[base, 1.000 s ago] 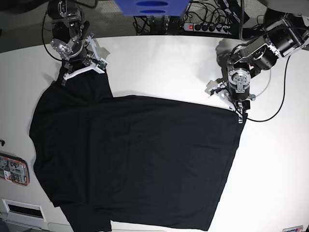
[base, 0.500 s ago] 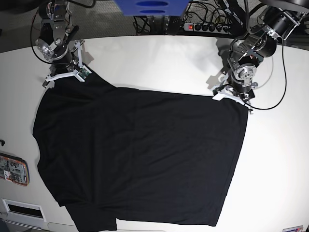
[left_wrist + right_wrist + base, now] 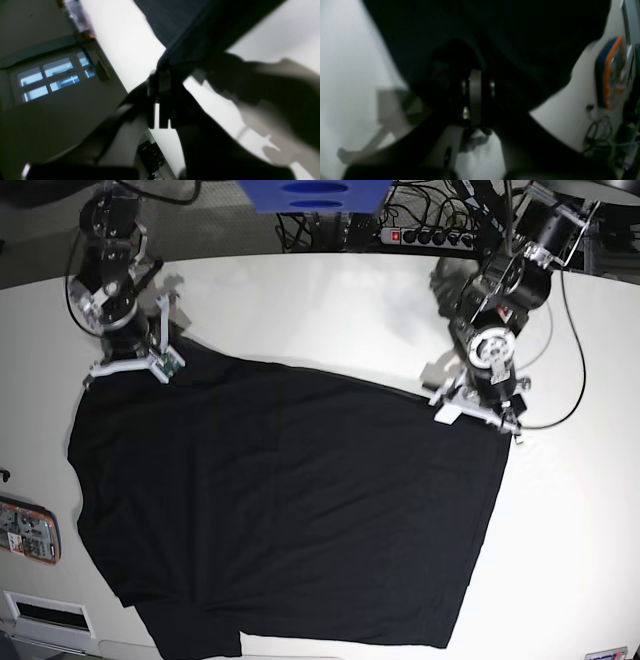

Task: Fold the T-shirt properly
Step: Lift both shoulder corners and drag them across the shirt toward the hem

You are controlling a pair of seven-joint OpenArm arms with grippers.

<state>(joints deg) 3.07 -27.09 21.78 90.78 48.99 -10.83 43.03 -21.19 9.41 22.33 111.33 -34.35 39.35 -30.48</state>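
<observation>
The plain black short-sleeved soft fabric T-shirt (image 3: pixel 290 500) lay spread nearly flat over the white tabletop (image 3: pixel 330 310), covering most of the middle and near-left part of it, one sleeve reaching the table's near edge in the base view. The right gripper (image 3: pixel 130 365), on the base view's left, sat at the shirt's far-left corner, its jaws pressed together and pinching the cloth edge; in the right wrist view the closed fingers (image 3: pixel 475 95) were buried in dark fabric (image 3: pixel 495 37). The left gripper (image 3: pixel 478 412), on the base view's right, sat at the far-right corner, jaws likewise clamped on the shirt's edge; the left wrist view showed the fingers (image 3: pixel 162 100) shut on a hem corner (image 3: pixel 185 40), fabric running up and away from them. The far edge of the shirt ran taut between both grippers. An orange-and-blue flat object (image 3: pixel 28 530) lay at the table's left edge, just beside the shirt. A black power strip (image 3: pixel 425 237) sat behind the table.
</observation>
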